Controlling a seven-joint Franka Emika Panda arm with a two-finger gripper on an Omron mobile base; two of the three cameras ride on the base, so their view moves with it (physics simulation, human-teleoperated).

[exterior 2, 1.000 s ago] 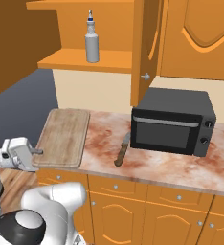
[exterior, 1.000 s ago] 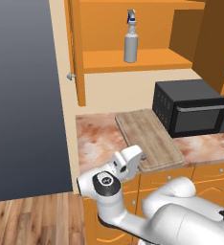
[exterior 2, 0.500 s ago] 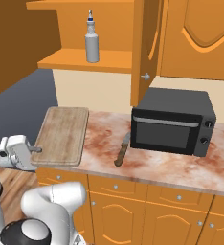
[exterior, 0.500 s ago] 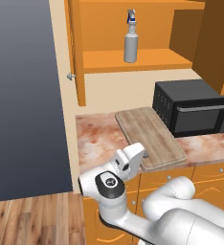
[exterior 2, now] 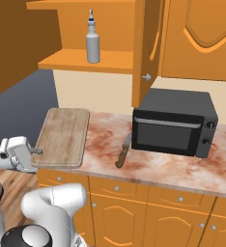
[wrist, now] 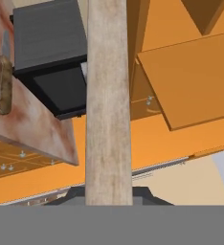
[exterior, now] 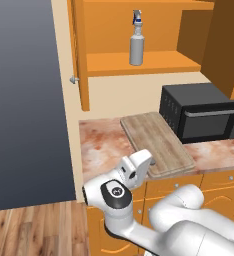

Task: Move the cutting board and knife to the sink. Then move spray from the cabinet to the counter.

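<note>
I find the gripper (exterior 2: pixel 37 151) pinched on the near front edge of the cutting board (exterior 2: pixel 63 136). The board is held just above the counter (exterior 2: pixel 148 164), its long axis running away from the hand toward the back wall, its front end just past the counter edge. The knife (exterior 2: pixel 123 151) rests beside it, in front of the microwave (exterior 2: pixel 174 121); the spray (exterior: pixel 136 45) stands on the cabinet (exterior: pixel 139 61) shelf. Against the earlier frames, the hand and board sit slightly higher; knife and spray are unmoved.

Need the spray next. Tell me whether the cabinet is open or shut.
Open. The cabinet doors are swung wide, and the spray stands upright on its exposed shelf.
</note>
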